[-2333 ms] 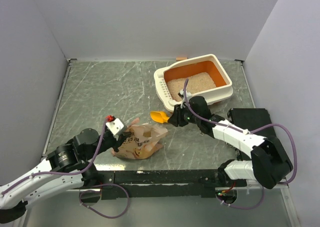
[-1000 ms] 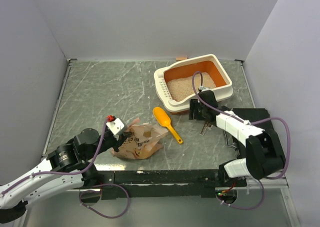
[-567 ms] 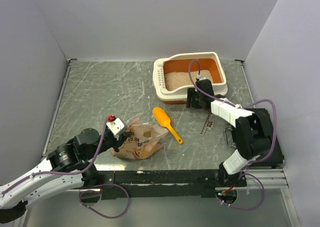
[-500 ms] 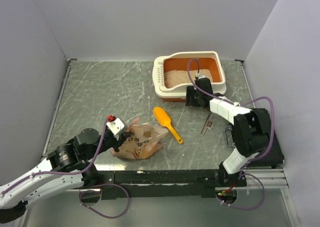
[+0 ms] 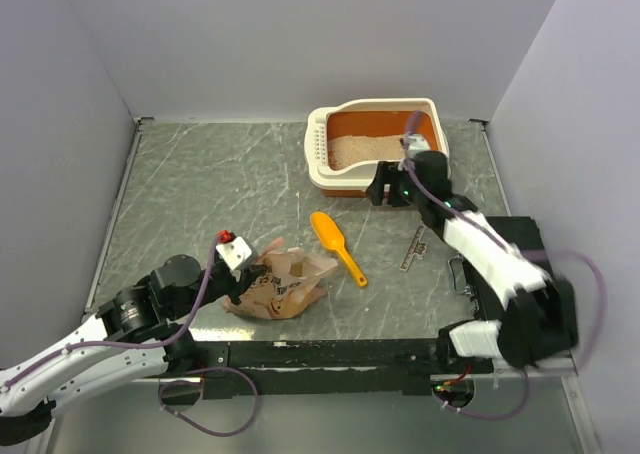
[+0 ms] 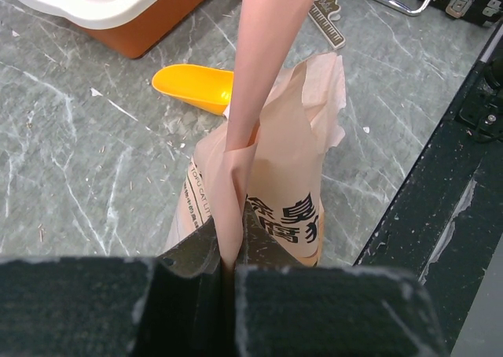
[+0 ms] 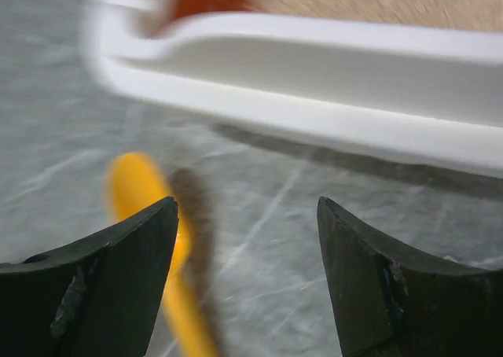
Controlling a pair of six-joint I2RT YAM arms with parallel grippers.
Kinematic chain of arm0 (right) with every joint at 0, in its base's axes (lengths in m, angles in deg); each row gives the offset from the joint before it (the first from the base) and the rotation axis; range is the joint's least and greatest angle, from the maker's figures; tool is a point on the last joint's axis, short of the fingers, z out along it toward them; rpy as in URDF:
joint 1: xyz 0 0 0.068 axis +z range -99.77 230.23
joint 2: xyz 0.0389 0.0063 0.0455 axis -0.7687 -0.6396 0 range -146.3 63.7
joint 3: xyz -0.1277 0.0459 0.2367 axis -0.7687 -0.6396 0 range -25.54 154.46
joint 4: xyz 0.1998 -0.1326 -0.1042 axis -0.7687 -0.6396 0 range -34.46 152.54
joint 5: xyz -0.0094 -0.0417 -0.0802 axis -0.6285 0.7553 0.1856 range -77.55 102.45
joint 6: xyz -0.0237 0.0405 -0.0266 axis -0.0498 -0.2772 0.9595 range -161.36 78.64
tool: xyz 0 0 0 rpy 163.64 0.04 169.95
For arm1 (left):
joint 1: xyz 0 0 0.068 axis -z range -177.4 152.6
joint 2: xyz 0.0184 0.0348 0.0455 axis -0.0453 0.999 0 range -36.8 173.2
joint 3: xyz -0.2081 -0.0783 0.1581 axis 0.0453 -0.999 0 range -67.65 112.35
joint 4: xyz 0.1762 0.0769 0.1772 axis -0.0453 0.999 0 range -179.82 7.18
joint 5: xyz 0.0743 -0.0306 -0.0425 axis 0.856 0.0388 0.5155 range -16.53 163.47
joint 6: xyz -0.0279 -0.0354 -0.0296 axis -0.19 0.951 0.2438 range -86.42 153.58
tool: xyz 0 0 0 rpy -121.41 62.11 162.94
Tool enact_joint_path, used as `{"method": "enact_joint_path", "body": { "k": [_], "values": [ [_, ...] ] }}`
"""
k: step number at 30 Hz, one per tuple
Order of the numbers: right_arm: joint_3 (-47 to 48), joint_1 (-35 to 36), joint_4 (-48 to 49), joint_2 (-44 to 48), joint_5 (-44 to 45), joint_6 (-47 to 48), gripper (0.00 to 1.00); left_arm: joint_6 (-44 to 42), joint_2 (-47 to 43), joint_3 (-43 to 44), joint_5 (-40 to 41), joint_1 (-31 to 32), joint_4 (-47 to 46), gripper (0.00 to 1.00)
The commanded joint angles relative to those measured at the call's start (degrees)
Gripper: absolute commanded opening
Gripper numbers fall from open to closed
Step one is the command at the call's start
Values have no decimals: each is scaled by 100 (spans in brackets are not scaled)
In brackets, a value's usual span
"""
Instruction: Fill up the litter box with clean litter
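Jaws apart, my right gripper point(image 5: 381, 191) hangs just before the litter box point(image 5: 340, 179), long wall facing it; my left gripper point(image 6: 229, 264), farther off, pinches the paper bag point(image 6: 292, 164)

Litter box point(image 5: 318, 159): litter point(image 5: 362, 150) inside; scoop point(image 5: 332, 238) in front; bag point(image 5: 285, 286) farther forward (leftward); case point(image 5: 518, 232) front-right.

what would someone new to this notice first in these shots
The cream-rimmed litter box at the back of the table, just right of centre, orange inside with pale clean litter in it, draws the eye first. Then the bright yellow-orange scoop lying loose mid-table, and the crinkled paper bag near the front, its top pinched in the left jaws. The right jaws stand open and empty by the box's near wall.
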Motion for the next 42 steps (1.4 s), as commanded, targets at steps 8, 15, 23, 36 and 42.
{"method": "enact_joint_path", "body": {
  "k": [8, 15, 23, 36, 42],
  "values": [
    [-1519, 1183, -125, 2608, -2463, 940, 78, 62, -145, 357, -135, 28, -757, 1],
    [-1917, 1880, 343, 2935, -2813, 1898, 89, 44, -22, 524, 341, 19, -343, 1],
    [-1548, 2187, 123, 2338, -3077, 2548, 90, 44, -408, 348, 183, 19, -484, 1],
    [-757, 2671, 429, 1257, -3411, 2910, 84, 27, -330, 331, 50, 28, -484, 1],
    [-791, 2688, 535, 967, -3675, 2717, 56, 27, -295, 322, 42, 19, -484, 1]
  ]
}}
